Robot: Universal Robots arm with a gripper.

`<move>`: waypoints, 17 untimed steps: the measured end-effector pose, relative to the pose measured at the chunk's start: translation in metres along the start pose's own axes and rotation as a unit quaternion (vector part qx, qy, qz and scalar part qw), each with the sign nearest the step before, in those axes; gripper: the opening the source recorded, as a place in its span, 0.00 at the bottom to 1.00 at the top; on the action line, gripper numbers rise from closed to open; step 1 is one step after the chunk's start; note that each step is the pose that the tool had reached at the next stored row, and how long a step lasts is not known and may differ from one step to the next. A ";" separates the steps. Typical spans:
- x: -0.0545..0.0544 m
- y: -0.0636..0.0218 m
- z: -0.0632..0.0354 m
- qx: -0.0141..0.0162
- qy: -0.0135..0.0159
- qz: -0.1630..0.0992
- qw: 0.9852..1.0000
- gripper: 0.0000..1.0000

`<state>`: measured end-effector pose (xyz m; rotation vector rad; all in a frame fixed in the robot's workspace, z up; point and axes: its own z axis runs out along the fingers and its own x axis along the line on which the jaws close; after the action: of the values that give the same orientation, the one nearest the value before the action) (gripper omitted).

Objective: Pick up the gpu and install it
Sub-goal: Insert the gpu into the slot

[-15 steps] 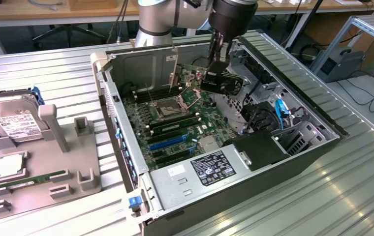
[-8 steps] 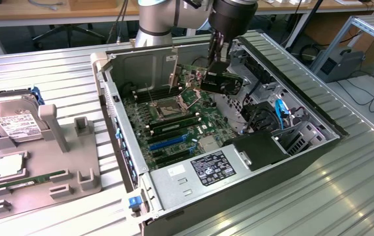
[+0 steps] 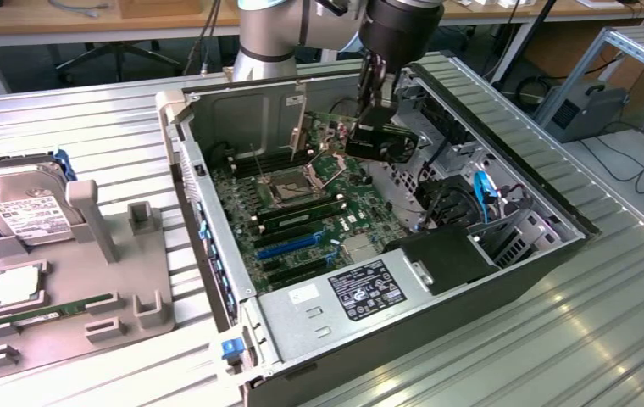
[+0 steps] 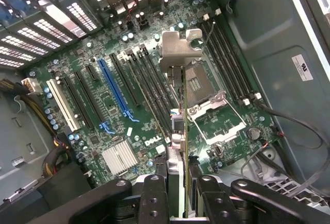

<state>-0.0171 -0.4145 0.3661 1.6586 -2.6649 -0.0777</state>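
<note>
Toward the upper middle of the exterior view, the tool (image 3: 375,108) is clamped on the gpu (image 3: 383,141), holding it clear above the motherboard (image 3: 299,216) inside the open computer case (image 3: 469,292). In the wrist view it runs edge-on between the fingers (image 4: 154,198), silvery bracket (image 4: 179,46) at the far end. At the exterior view's left, a hard drive (image 3: 23,208) and RAM stick (image 3: 45,312) sit in a grey holder (image 3: 124,284) on the surface (image 3: 74,119).

Bright, even overhead light leaves pale glare on the ribbed metal table (image 3: 593,339). The computer case (image 3: 413,339) shadows its inner corners, while the silvery bracket of the gpu (image 4: 180,49) gleams.
</note>
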 end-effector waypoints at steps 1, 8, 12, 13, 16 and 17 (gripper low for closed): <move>0.000 0.0000 0.0000 0.000 0.000 -0.002 1.000 0.27; 0.000 0.0000 0.0000 0.000 0.000 -0.010 1.000 0.27; 0.000 0.0000 0.0000 0.000 0.001 -0.014 1.000 0.27; 0.000 0.0000 0.0001 0.000 0.001 -0.016 1.000 0.27; 0.000 0.0000 0.0000 0.000 0.001 -0.019 1.000 0.27; 0.000 0.0000 0.0000 0.000 0.001 -0.020 1.000 0.27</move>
<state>-0.0171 -0.4145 0.3661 1.7103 -2.6309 -0.0776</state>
